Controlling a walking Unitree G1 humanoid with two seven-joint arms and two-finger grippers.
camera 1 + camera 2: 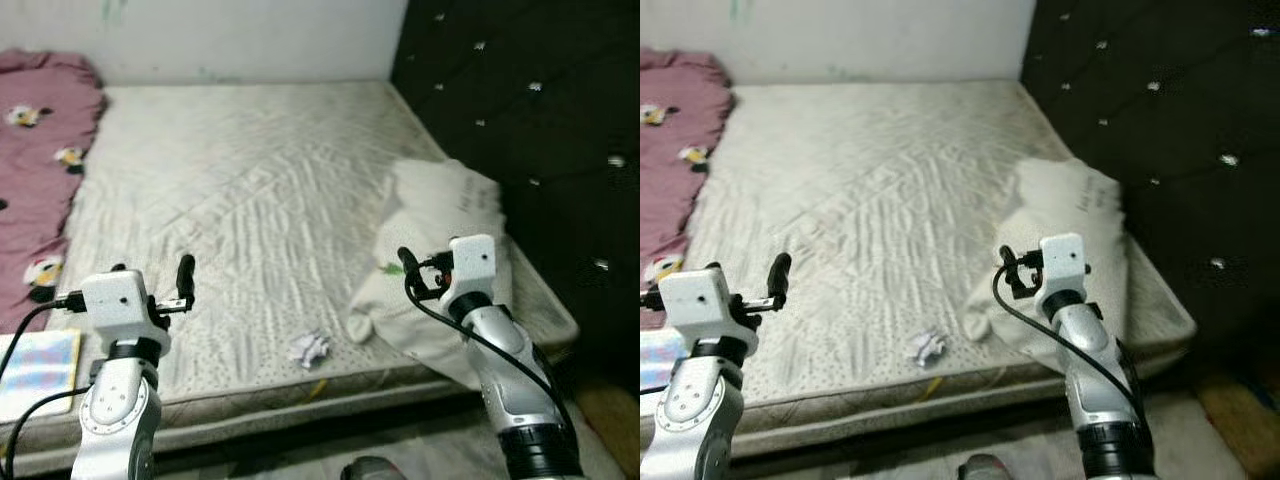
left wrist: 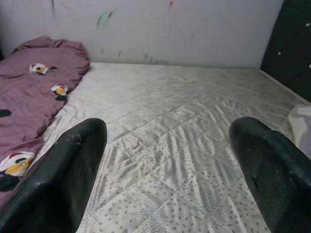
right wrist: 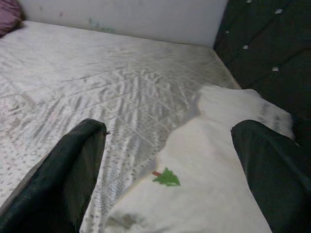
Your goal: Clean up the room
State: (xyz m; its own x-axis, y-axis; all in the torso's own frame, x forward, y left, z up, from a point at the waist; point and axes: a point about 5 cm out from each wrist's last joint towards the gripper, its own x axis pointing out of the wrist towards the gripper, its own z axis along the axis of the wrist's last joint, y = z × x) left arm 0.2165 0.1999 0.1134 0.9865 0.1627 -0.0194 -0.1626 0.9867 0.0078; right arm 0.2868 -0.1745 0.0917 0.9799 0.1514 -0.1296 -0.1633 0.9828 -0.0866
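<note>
A crumpled white paper ball [image 1: 310, 348] lies on the bare quilted mattress [image 1: 250, 180] near its front edge. A small yellow scrap [image 1: 318, 388] sits on the mattress side just below it. A rumpled white pillow [image 1: 440, 240] with a small green mark [image 3: 166, 177] lies at the right side of the bed. My right gripper [image 1: 425, 270] hovers open over the pillow's near part, nothing between its fingers [image 3: 73, 170]. Left of the paper ball, my left gripper [image 1: 152, 272] is held open above the front left of the mattress, fingers [image 2: 68, 170] wide apart and empty.
A pink blanket [image 1: 35, 150] with cartoon prints covers the bed's left side. A colourful flat book [image 1: 40, 368] lies at the front left corner. The black tufted headboard [image 1: 520, 110] rises on the right, a white wall [image 1: 250, 35] at the back. Floor [image 1: 600, 410] shows at lower right.
</note>
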